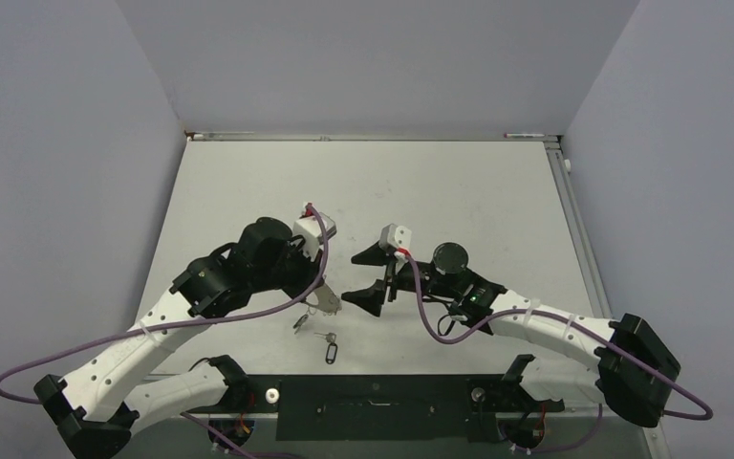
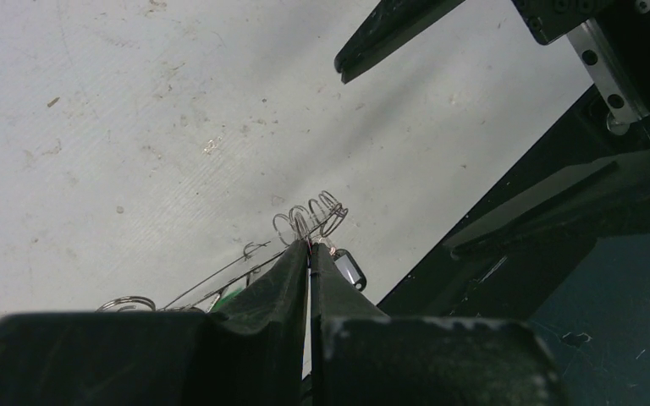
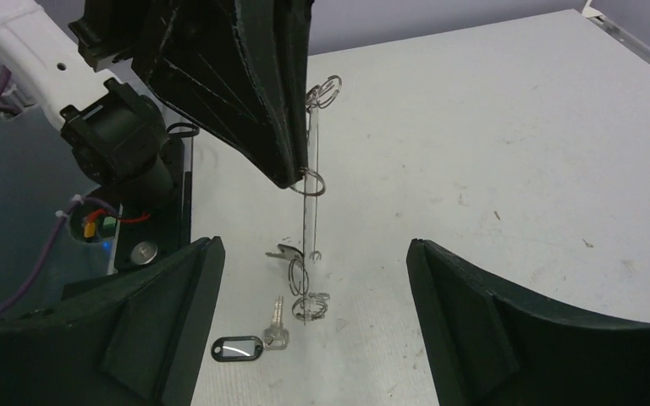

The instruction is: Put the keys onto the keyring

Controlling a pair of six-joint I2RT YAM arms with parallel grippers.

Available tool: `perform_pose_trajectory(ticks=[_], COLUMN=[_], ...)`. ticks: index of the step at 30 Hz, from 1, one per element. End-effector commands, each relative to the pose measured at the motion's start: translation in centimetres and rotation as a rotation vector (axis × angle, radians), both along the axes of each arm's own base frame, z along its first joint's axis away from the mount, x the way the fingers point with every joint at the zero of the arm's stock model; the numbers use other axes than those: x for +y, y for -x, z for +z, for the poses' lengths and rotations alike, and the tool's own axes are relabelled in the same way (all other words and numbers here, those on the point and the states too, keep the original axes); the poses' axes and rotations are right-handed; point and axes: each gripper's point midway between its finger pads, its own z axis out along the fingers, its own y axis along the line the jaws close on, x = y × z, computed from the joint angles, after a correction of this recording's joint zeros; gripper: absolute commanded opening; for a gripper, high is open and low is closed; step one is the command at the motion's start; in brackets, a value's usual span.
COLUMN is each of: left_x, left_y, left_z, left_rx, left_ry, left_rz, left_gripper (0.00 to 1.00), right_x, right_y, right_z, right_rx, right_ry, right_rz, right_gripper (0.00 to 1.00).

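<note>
My left gripper (image 1: 323, 298) is shut on a thin clear plate (image 3: 309, 216) that is held up well above the table and carries wire keyrings (image 3: 311, 181). Its closed tips also show in the left wrist view (image 2: 310, 247), with ring loops (image 2: 315, 213) just past them. A small silvery key (image 3: 277, 332) on a black tag (image 3: 237, 348) lies flat on the table below the plate. A second key (image 3: 283, 251) hangs from a ring on the plate. Both keys (image 1: 301, 322) show under the left gripper in the top view. My right gripper (image 1: 365, 275) is open and empty, facing the plate, and also shows in its own wrist view (image 3: 313, 247).
The white table (image 1: 459, 191) is walled by grey panels on three sides. The black base plate (image 1: 373, 392) of the arms runs along the near edge, close in front of the tag. A right finger (image 2: 389, 30) shows at the top of the left wrist view.
</note>
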Motion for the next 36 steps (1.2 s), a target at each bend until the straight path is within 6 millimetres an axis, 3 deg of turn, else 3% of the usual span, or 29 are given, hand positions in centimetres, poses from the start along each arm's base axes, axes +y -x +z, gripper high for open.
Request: perform_pose_trajectory(ticks=[1,11,19,25,32,36], left_x=[-1.8,-2.8,-3.3,-3.3,-3.3,-3.4], left_y=[-0.8,-0.8,-0.4,-0.3,-0.2,-0.3], left_z=[3.5,3.3,3.7,4.1,4.3,4.4], left_rx=[-0.069,-0.036,-0.020,-0.016,-0.016,-0.015], left_ry=[0.090,0.095,0.126,0.132,0.137,0.143], left_rz=[-0.047,-0.074,-0.086,-0.083,-0.083,-0.082], left_gripper=[0.00,0.00,0.00,0.00,0.00,0.00], right_x=[1.1,1.8,2.8,3.9,4.2,4.4], right_y=[0.5,-1.7,-1.8,-1.6,-1.5,-1.1], right_z=[1.9,-0.5,-0.6,-0.4,0.3,0.5], right_rx=[-0.054,-0.074,-0.079,-0.063,-0.076,-0.078], right_ry=[-0.028,0.048,0.026,-0.025,-0.072,-0.090], right_rz=[0.080,0.021,0.056,0.092,0.101,0.125], right_gripper=[0.84,0.86,0.87,0.81,0.80,0.63])
